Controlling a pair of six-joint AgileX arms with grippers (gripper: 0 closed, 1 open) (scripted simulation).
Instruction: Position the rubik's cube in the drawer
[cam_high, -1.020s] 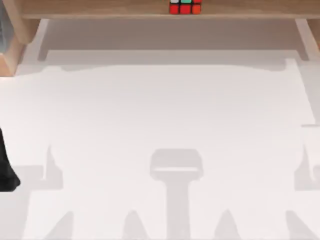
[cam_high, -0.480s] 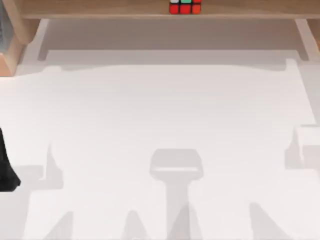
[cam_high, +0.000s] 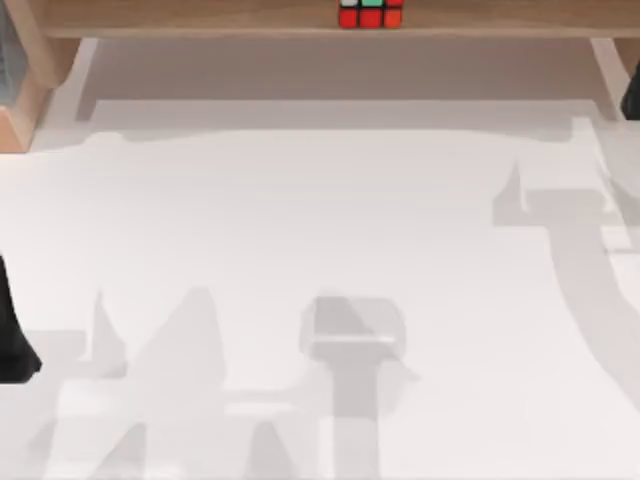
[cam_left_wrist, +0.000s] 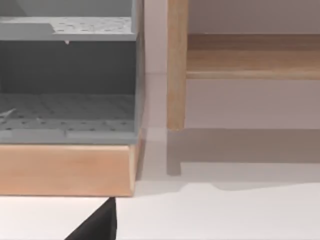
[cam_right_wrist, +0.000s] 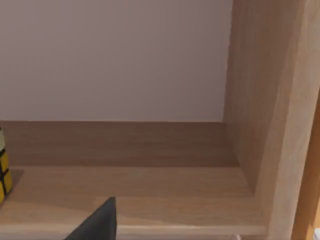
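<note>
Small red, green and white rubik's cube (cam_high: 370, 14) on wooden shelf's (cam_high: 200, 18) front edge.
White bench (cam_high: 320, 250) wide open below; left arm (cam_high: 12, 330) at left edge, finger state impossible to tell.

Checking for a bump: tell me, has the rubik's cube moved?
No. The rubik's cube sits at the same spot on the wooden shelf as before.

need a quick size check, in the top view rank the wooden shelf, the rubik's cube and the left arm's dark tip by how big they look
1. wooden shelf, widest by far
2. left arm's dark tip at the left edge
3. rubik's cube, cut off by the frame, so its ranking against the tip is unsure
</note>
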